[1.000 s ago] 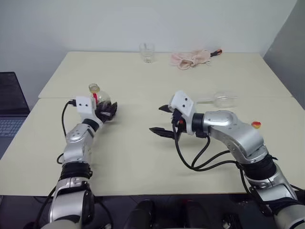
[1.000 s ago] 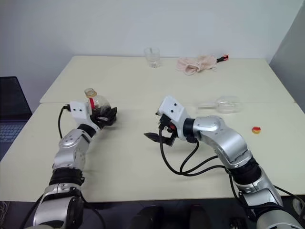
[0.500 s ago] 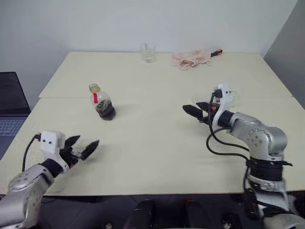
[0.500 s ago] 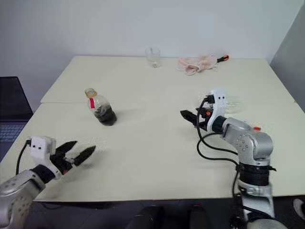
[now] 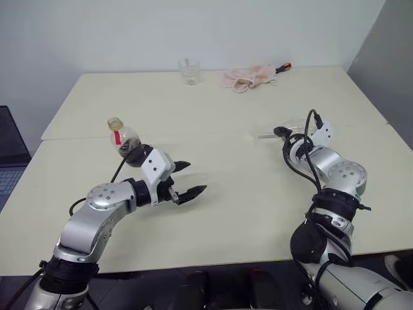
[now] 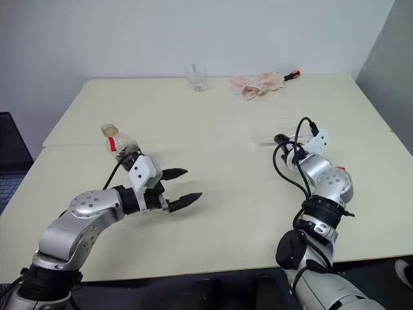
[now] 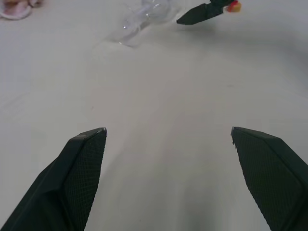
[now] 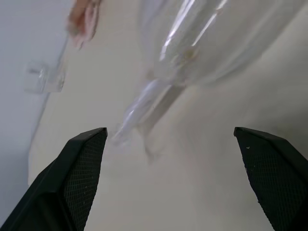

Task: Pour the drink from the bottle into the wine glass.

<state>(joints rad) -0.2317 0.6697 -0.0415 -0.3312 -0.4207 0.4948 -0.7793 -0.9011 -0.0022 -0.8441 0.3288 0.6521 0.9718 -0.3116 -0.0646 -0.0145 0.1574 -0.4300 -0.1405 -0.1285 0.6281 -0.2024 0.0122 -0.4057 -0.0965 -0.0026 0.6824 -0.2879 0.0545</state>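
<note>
On the table point(image 5: 213, 103) the wine glass point(image 8: 202, 38) lies tipped over, so we bring our right gripper point(image 8: 168, 180), fingers wide and empty, to it; our left gripper point(image 5: 184, 179), likewise spread, hovers beside the upright bottle point(image 5: 122, 139)

head stereo overlooking table point(image 5: 213, 123), 2 wrist close-ups

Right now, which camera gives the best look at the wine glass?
The right wrist view: the wine glass lies on its side, bowl and stem close up. The left wrist view shows it small and far off; in the eye views the right arm mostly hides it.
</note>
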